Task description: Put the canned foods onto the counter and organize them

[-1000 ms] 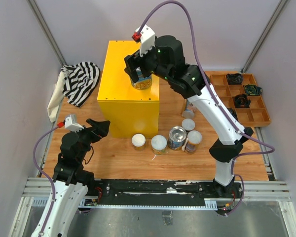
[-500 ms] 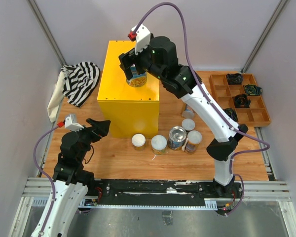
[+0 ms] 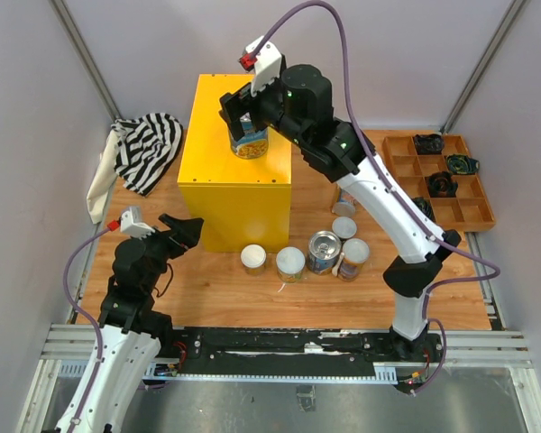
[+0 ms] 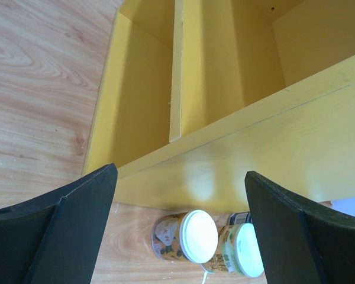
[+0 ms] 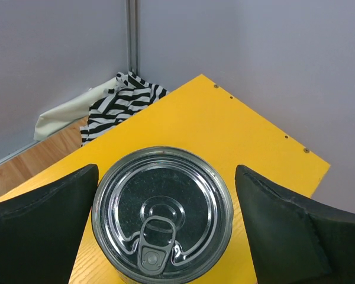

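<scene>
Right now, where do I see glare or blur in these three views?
Left wrist: soft glare patches on the yellow box, and a white can lid is nearly blown out. Right wrist: the can is sharp, its metal top shiny. Top external: even light, no blur.

Shows shiny ringed metal on the can (image 5: 163, 216) top, smooth satin-yellow finish on the counter (image 5: 225, 127), grained wood on the table (image 4: 35, 89), soft striped cloth (image 5: 121, 97).

Seven cans (image 3: 290, 262); one counter (image 3: 234, 194); one striped cloth (image 3: 149, 149); one wooden tray (image 3: 473, 212).
</scene>
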You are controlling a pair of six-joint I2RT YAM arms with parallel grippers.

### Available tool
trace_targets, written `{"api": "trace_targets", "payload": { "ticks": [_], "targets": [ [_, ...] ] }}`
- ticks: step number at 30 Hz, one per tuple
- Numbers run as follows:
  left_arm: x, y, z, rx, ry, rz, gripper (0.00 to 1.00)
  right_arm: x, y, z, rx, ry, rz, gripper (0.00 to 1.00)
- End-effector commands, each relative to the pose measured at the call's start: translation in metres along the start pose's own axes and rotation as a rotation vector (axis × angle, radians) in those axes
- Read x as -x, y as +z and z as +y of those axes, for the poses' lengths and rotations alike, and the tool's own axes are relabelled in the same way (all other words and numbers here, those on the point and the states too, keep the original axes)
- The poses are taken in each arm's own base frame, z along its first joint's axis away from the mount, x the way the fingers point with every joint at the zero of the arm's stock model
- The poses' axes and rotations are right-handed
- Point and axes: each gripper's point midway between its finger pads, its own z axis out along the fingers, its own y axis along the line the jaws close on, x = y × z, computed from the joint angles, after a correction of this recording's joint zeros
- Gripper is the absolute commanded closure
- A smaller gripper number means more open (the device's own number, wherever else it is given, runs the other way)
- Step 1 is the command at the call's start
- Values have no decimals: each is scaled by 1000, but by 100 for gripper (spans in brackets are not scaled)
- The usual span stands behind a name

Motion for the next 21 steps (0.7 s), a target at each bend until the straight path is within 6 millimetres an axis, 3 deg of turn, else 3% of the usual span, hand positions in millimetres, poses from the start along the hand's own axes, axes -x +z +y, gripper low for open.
{"api": "trace_targets", "payload": {
  "ticks": [1, 8, 13, 17, 21],
  "targets": [
    [3, 2, -9, -38, 1, -6, 6, 46, -25, -1, -2, -2, -121, 2],
    [5, 2, -10, -37, 6, -10, 6, 62, -56, -6, -10, 13, -170, 1],
    [6, 1, -11, -35, 10, -10, 6, 55, -82, -12, -22, 12, -163, 4],
    [7, 1, -12, -39, 1, -12, 7, 34, -94, -11, -21, 15, -118, 21],
    [8, 1, -15, -49, -13, -15, 7, 12, -94, -5, 0, 32, -66, 52]
  ]
}}
